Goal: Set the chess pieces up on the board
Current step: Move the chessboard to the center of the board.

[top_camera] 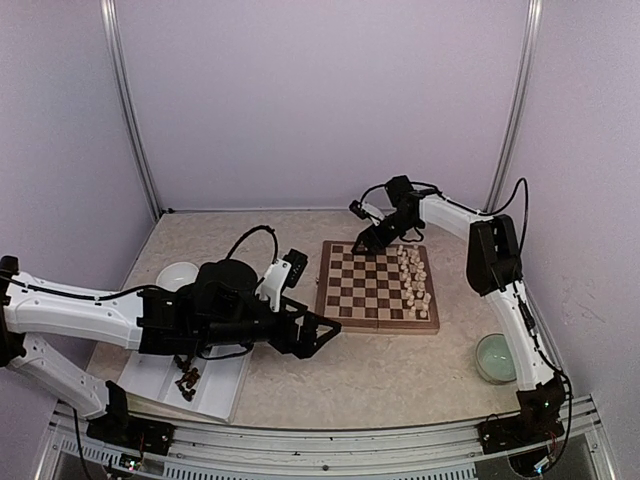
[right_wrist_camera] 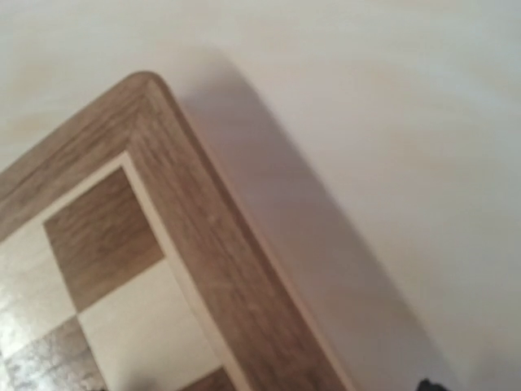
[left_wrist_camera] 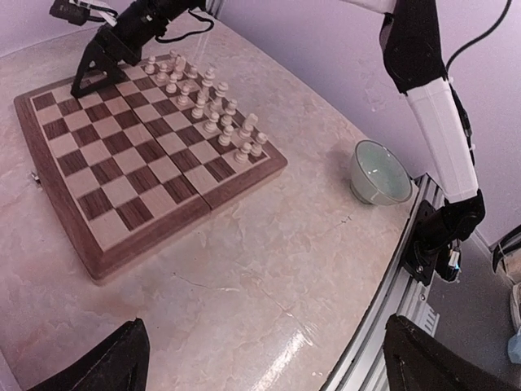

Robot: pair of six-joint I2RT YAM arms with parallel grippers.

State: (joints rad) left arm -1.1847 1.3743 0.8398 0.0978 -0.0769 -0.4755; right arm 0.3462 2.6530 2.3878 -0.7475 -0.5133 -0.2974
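Observation:
The board (top_camera: 368, 288) lies in the middle of the table, its frame corner (right_wrist_camera: 203, 236) filling the right wrist view. Cream-white figures (top_camera: 413, 275) stand in two rows along its right side. The dark chess pieces (top_camera: 187, 378) lie in a small heap in a white tray (top_camera: 228, 385) at the near left, partly hidden by the left arm. My left gripper (top_camera: 325, 328) hovers open and empty over bare table just off the board's near left corner. My right gripper (top_camera: 365, 243) hangs low over the board's far left corner, jaws apart, with nothing seen between them.
A white bowl (top_camera: 178, 275) sits left of the board, behind the left arm. A pale green bowl (top_camera: 496, 357) stands near the right arm's base. The table's metal front rail (left_wrist_camera: 383, 269) runs along the near edge.

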